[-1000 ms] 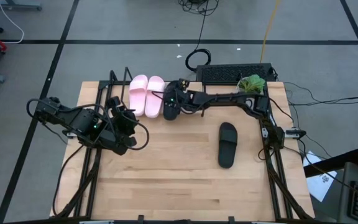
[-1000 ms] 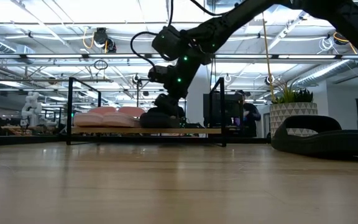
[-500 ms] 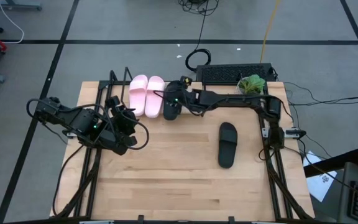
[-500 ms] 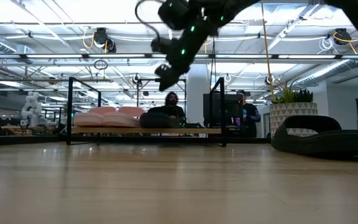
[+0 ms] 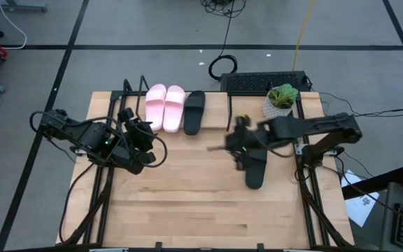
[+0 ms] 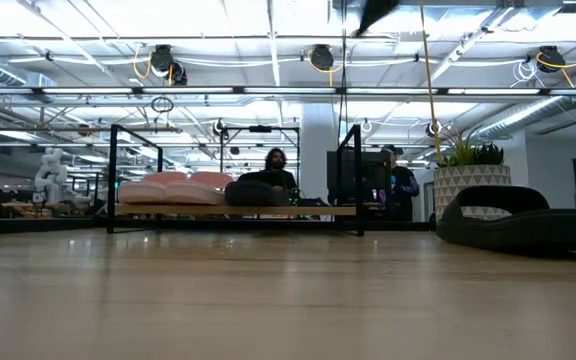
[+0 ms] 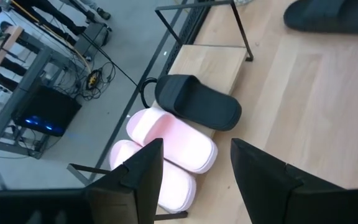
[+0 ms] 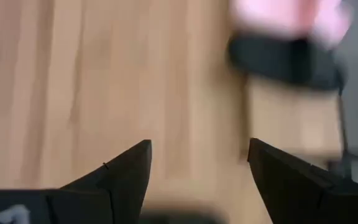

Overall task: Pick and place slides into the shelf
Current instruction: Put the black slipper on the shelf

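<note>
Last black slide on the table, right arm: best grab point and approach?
Judging from the high view: the black slide lies flat, sole down, lengthwise toward the shelf. Come straight down with the right gripper, fingers open, and pinch the wide strap across its raised arch, the only part standing clear of the tabletop.

no readable text, labels, brands, numbers, signs anywhere

The light-wood counter (image 5: 187,203) stands on a grey floor (image 5: 117,28) crossed by dark lines. A black keyboard (image 5: 261,82) and a small potted plant (image 5: 282,98) sit at its far edge. Behind, long ceiling lights (image 6: 168,20) glow over pipes and beams, and two people (image 6: 276,165) stand near a monitor (image 6: 363,175).
</note>
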`<state>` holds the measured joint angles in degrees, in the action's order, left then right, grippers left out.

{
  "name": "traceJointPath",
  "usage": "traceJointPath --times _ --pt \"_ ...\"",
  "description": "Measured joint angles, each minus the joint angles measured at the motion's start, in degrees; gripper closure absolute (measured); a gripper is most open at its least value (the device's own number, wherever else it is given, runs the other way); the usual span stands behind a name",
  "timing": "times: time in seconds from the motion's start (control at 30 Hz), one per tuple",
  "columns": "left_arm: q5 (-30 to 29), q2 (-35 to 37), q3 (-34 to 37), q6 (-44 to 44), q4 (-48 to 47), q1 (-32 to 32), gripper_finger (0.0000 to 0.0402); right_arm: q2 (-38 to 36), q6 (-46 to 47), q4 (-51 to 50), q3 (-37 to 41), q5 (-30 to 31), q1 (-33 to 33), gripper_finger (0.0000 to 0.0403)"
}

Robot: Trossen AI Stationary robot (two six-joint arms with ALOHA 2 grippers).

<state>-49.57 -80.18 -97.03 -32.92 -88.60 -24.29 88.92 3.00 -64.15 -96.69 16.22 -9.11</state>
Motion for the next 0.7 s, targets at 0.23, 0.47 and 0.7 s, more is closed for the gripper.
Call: traceJointPath --times 0.23,0.47,0.7 --pt "-0.01 0.0 0.0 -1.07 3.7 0.0 0.0213 -1.72 15.13 -12.43 6.0 -0.06 -9.69 0.0151" --pt "1.04 0.0 0.0 -1.06 6.4 0.0 0.0213 -1.58 18.83 -12.37 21.43 -2.68 -14.04 0.0151" --pt "1.1 0.0 0.0 -1.06 6.4 0.0 0.0213 -1.61 18.31 -7.81 31.93 -1.31 -13.32 0.0151"
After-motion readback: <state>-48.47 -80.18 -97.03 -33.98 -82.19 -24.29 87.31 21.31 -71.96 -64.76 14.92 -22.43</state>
